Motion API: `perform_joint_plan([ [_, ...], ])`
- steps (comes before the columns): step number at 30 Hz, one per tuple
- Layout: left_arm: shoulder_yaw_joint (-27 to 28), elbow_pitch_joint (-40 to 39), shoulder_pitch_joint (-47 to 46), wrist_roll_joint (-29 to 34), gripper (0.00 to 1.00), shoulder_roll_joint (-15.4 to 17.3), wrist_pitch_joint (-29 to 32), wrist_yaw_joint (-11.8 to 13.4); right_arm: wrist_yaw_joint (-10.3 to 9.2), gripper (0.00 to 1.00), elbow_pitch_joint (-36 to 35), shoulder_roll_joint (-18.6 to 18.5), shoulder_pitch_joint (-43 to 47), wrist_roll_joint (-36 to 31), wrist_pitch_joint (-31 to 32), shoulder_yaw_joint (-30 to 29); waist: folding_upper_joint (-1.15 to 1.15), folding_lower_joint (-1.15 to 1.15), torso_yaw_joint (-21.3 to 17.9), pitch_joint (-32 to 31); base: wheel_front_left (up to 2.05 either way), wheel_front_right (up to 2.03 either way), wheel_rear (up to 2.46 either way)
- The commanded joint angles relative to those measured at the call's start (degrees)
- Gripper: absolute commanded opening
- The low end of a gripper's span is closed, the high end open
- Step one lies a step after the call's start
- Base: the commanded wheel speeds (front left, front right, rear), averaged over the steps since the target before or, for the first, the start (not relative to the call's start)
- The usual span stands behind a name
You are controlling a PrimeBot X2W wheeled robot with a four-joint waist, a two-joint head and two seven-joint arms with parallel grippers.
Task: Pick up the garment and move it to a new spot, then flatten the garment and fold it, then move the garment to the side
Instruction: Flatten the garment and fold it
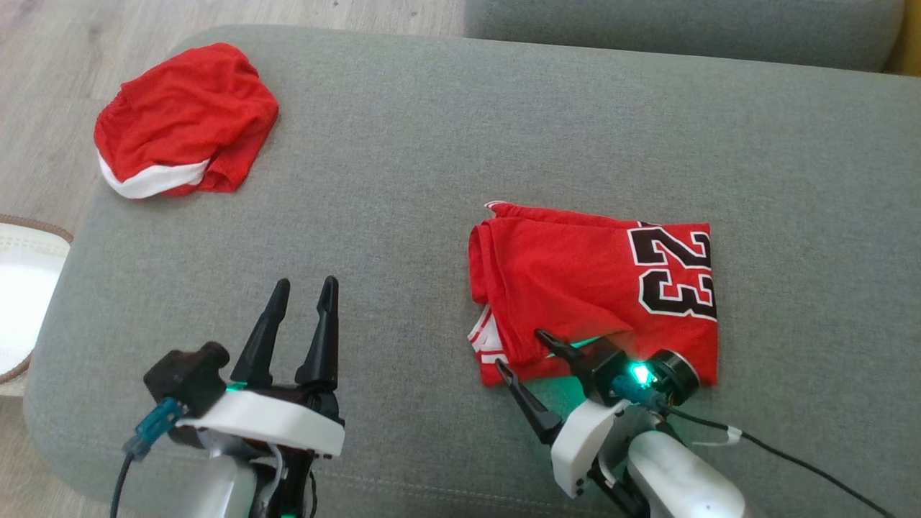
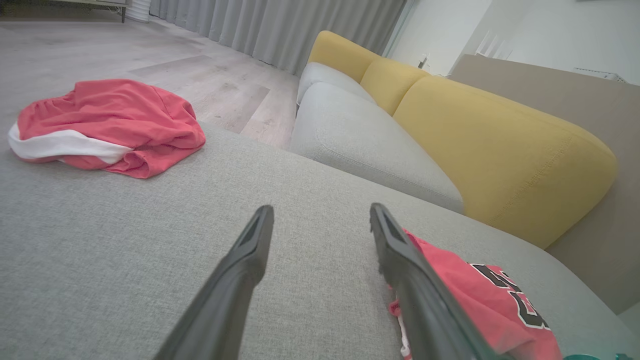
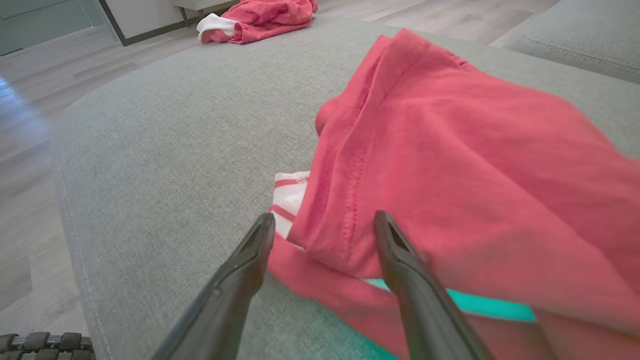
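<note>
Grey sofa cushion (image 1: 403,129) spreads across my head view. My right gripper (image 1: 518,348), at lower centre-right, has its jaws spread wide and pinches nothing. Its fingertips are at the lower left edge of the folded red jersey (image 1: 597,288), which lies right of centre with its black 23 facing up. On the right wrist camera, one finger overlaps the fabric and the other is over bare cushion. My left gripper (image 1: 306,280), lower left, is equally wide and empty, well apart from the jersey. A second red garment (image 1: 183,119) lies crumpled at upper left, near the cushion's edge.
</note>
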Motion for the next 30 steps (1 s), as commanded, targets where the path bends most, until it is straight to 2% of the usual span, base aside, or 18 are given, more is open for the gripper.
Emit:
perform_joint_plan([
  [1,2.06,-1.43,-1.74,0.53,1.00,0.01,-0.70,-0.31,0.37,0.87,-0.97,0.60,-1.61,0.44,-0.84,0.92,0.00,0.00,-0.01,0.01,0.00,0.00,0.00],
  [3,2.20,-1.34,-1.72,0.62,1.00,-0.07,-0.70,-0.37,0.37,0.56,-0.01,0.60,-2.07,0.67,-1.05,0.97,0.00,0.00,-0.03,0.03,0.00,0.00,0.00],
  [6,2.33,-1.27,-1.69,0.78,1.00,-0.18,-0.70,-0.45,0.37,0.20,0.82,0.60,-2.61,1.46,-1.38,1.19,0.00,0.00,-0.15,0.03,0.00,0.00,0.00],
  [7,2.36,-1.26,-1.67,0.83,1.00,-0.21,-0.70,-0.49,0.37,0.00,0.94,0.60,-2.75,1.78,-1.53,1.25,0.00,0.00,-0.20,0.04,0.00,0.00,0.00],
  [23,2.34,-0.76,-2.04,1.14,1.00,-0.46,-0.70,-1.01,0.37,0.00,-3.07,0.60,-4.19,8.29,-1.54,7.81,0.00,0.00,-0.52,0.38,0.00,0.00,0.00],
  [24,2.32,-0.71,-2.10,1.15,1.00,-0.48,-0.70,-1.04,0.37,0.25,-3.06,0.60,-4.36,8.65,-1.57,8.00,0.00,0.00,-0.48,0.39,0.00,0.00,0.00],
  [25,2.29,-0.64,-2.16,1.16,1.00,-0.49,-0.70,-1.06,0.37,0.72,-3.04,0.60,-4.50,9.06,-1.60,8.18,0.00,0.00,-0.46,0.40,0.00,0.00,0.00],
  [26,2.28,-0.57,-2.20,1.17,1.00,-0.51,-0.70,-1.08,0.37,1.00,-3.16,0.60,-4.62,9.51,-1.69,8.43,0.00,0.00,-0.47,0.40,0.00,0.00,0.00],
  [30,2.59,-0.51,-2.22,1.21,1.00,-0.55,-0.70,-1.05,0.37,1.00,-3.39,0.60,-5.12,10.74,-2.22,8.76,0.00,0.00,-1.00,0.37,0.00,0.00,0.00],
])
